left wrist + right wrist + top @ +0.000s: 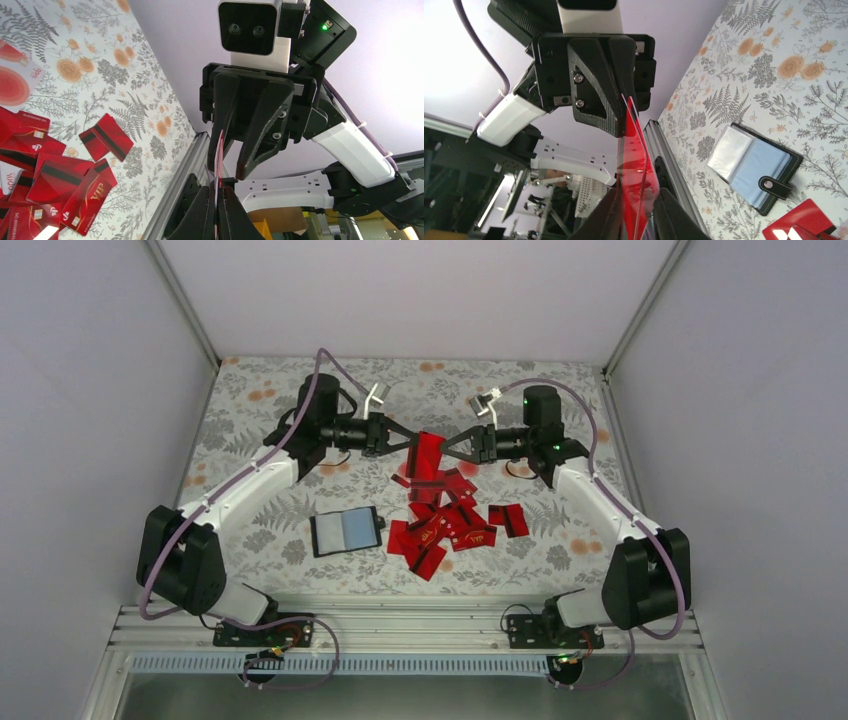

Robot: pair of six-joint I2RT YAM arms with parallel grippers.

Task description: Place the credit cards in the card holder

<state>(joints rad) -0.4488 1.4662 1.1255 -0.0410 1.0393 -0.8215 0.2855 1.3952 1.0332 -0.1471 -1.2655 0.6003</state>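
Above the middle of the table my two grippers meet tip to tip on a few red credit cards [428, 457] held on edge. My left gripper [408, 444] [218, 202] is shut flat on their one end [219, 150]. My right gripper [448, 449] [640, 212] is closing on the other end, and the cards [636, 160] bow between its fingers. Below them lies a loose pile of credit cards [452, 526] [55, 175]. The card holder [345, 531] [751, 165] lies open left of the pile, pockets up, snap tab on its right.
A floral cloth [250, 440] covers the table. An aluminium rail [400, 625] runs along the near edge by the arm bases. White walls [90, 360] close in the left, right and back sides.
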